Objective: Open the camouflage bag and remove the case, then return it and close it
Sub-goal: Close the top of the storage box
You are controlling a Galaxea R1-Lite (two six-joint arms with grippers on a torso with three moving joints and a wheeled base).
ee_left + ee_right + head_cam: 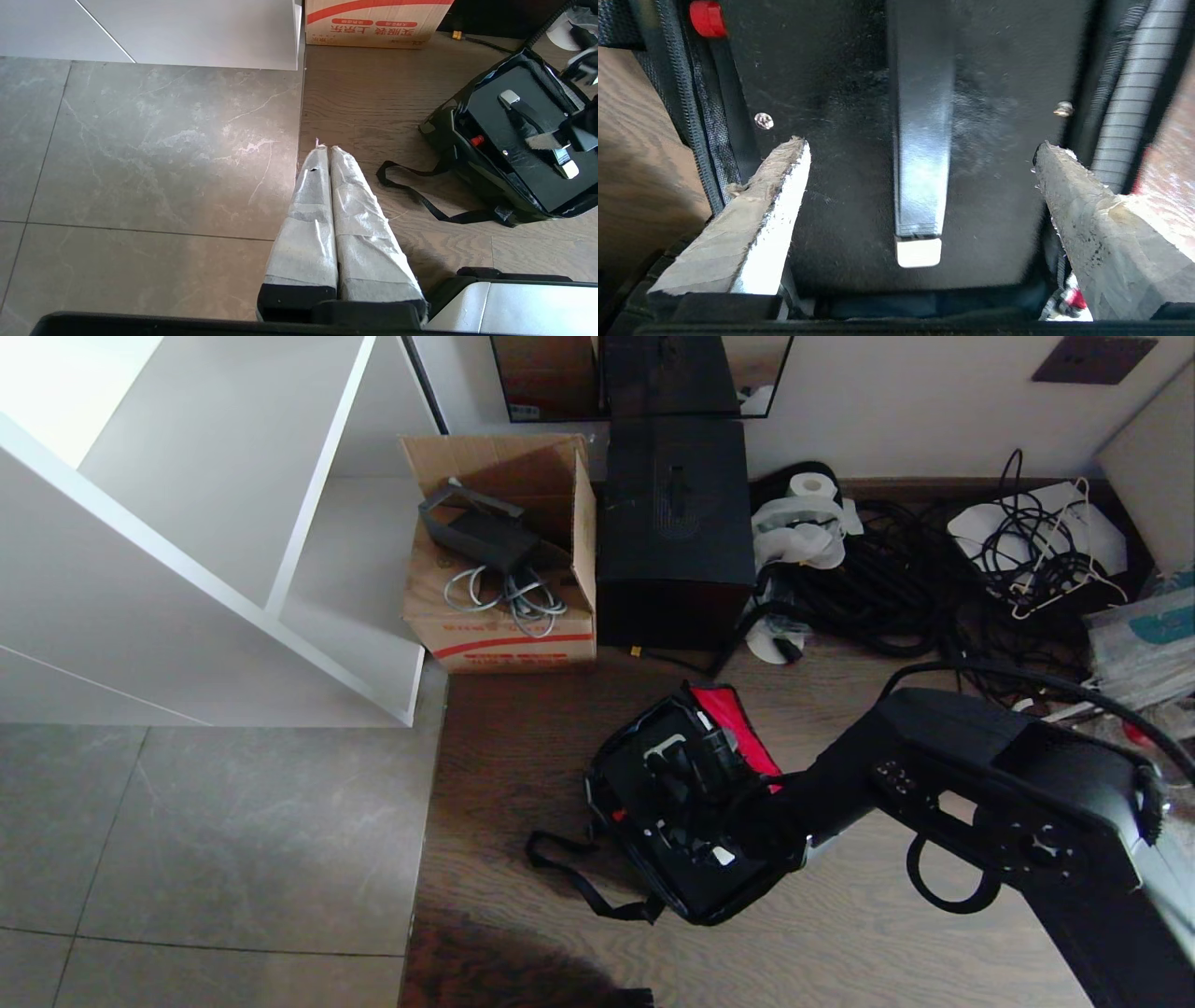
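Hovering wide open and empty over the case (pixel 840 70) in the camouflage bag (pixel 611 775), the right end effector (pixel 920 149) risked snagging the strap handle (pixel 920 140).

Grey tile floor (pixel 215 840) meets brown wood planks (pixel 523 756) beside white shelving (pixel 187 523)

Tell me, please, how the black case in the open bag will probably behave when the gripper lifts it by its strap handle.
The case looks flat and hard, so it should stay stiff, not sag. Its strap handle is narrow and glossy, so it may slip between the open right gripper fingers. It sits snugly inside the camouflage bag, whose soft walls might drag along.
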